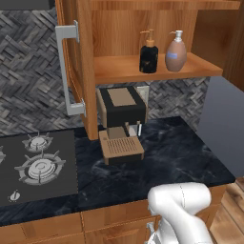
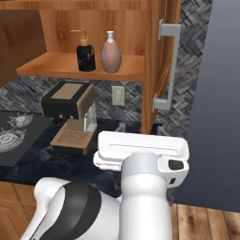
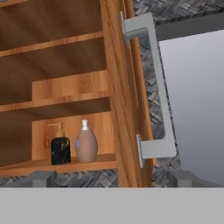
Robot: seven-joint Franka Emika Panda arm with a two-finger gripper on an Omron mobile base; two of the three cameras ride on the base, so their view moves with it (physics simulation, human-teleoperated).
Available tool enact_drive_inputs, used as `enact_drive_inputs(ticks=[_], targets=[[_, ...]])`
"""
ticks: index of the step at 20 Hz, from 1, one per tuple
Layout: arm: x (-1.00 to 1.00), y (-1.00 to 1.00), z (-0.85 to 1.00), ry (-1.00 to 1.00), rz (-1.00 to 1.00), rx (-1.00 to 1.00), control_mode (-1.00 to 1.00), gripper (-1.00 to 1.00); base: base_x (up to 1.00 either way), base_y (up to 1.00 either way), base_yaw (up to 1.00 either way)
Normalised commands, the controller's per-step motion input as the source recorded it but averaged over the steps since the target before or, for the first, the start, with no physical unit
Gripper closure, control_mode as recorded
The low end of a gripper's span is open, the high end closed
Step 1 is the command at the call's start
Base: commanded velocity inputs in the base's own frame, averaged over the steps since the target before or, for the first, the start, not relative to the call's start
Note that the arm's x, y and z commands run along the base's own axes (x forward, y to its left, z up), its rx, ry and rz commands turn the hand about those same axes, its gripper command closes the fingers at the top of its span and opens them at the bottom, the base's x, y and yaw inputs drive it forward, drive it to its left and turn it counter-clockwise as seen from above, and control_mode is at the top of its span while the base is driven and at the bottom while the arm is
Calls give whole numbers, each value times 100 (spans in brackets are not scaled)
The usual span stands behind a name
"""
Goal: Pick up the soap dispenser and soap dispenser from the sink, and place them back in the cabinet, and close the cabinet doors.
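- While both soap dispensers stand on the bottom shelf of the cabinet (image 1: 143, 66), the black dispenser (image 1: 148, 56) with its tan pump is on the left and the peach-orange dispenser (image 1: 176, 54) with its white pump is just beside it on the right; whether they touch cannot be told.
- Two dispensers in all, both upright, seen again in the right base view and in the hand view.
- Two cabinet doors stand open: the left door (image 1: 71, 62) swung out with one long grey bar handle (image 1: 66, 71), the right door (image 2: 161, 61) swung out with its own grey bar handle (image 2: 169, 65).
- In the hand view the gripper (image 3: 113, 178) faces the edge of the right door, its two dark fingertips (image 3: 41, 178) spread wide, nothing between them, the door's handle mostly left of the right tip.
- In the right base view the white arm rises in the near foreground, its hand level and low before the right door.
- One brown and black coffee machine (image 1: 120, 124) sits on the dark marble counter (image 1: 176, 152) under the shelf.
- One stove top (image 1: 38, 164) lies at the left of the counter.
- One white wall socket (image 2: 118, 95) is on the far woven-pattern wall.
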Motion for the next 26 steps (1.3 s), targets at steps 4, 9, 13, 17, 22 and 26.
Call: enact_drive_inputs(ticks=[4, 9, 13, 17, 22, 26], targets=[[0, -3, -12, 0, 6, 0, -100, -100, 0, 0, 0], [9, -5, -8, 0, 8, 0, -100, -100, 0, 0, 0], [23, -8, -5, 0, 8, 0, -100, -100, 0, 0, 0], [24, -7, -5, 0, 8, 0, -100, -100, 0, 0, 0], [16, -18, -2, 0, 9, 0, -100, -100, 0, 0, 0], [8, -22, 0, 0, 9, 0, -100, -100, 0, 0, 0]])
